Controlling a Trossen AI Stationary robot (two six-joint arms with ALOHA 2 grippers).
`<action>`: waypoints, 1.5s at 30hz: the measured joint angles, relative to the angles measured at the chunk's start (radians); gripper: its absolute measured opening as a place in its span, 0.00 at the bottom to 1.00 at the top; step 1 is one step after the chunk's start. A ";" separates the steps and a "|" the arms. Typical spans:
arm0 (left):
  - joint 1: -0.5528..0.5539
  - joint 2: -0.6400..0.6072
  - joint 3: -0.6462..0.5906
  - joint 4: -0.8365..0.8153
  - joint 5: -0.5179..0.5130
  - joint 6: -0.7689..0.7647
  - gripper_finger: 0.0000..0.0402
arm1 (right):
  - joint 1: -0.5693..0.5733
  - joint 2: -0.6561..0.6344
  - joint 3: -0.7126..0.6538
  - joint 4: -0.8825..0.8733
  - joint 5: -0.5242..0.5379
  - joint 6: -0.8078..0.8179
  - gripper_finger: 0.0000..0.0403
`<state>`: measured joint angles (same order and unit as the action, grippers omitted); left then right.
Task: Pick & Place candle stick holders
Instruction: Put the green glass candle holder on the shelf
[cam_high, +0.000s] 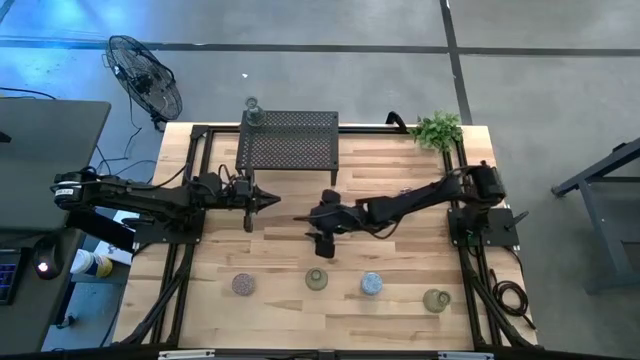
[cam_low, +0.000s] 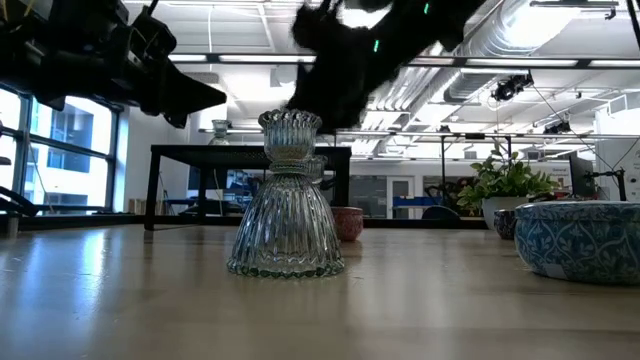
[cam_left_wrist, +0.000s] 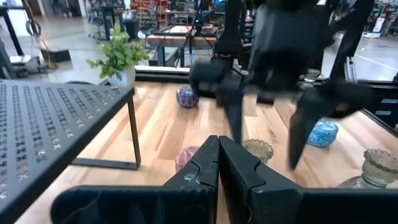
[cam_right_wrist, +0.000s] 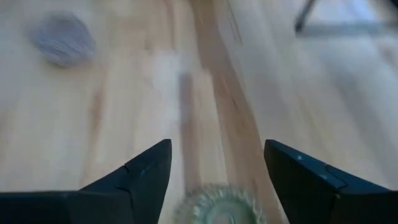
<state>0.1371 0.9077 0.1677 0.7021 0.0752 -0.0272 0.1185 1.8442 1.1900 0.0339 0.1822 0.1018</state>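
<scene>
Four small glass candle stick holders stand on their bases in a row near the table's front edge: mauve (cam_high: 242, 285), clear-greenish (cam_high: 316, 279), blue (cam_high: 371, 284) and greenish (cam_high: 436, 300). Another clear holder (cam_high: 252, 110) stands on the far left corner of the black mesh rack (cam_high: 288, 140). My right gripper (cam_high: 318, 245) is open and empty, pointing down above one more clear holder behind the row, which shows between its fingers. My left gripper (cam_high: 272, 200) is shut and empty, held level in front of the rack; it also shows in the left wrist view (cam_left_wrist: 219, 143).
A small green potted plant (cam_high: 437, 130) stands at the far right corner. The left wrist view shows one more blue-purple holder (cam_left_wrist: 186, 96) on the table behind my right arm. A pink holder and a clear one stand between the rack and the row of holders.
</scene>
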 joint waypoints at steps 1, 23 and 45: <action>0.000 0.000 0.000 -0.003 0.005 -0.006 0.01 | 0.000 -0.031 0.000 0.001 -0.017 -0.023 0.62; -0.317 0.359 0.175 -0.109 -0.253 -0.298 0.05 | -0.108 -0.668 -0.755 0.585 -0.035 -0.134 0.09; -0.329 0.821 0.488 -0.099 -0.424 -0.417 0.60 | -0.083 -0.683 -0.829 0.597 -0.035 -0.179 0.01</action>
<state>-0.1917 1.7283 0.6558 0.6030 -0.3489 -0.4438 0.0357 1.1610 0.3614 0.6309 0.1473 -0.0773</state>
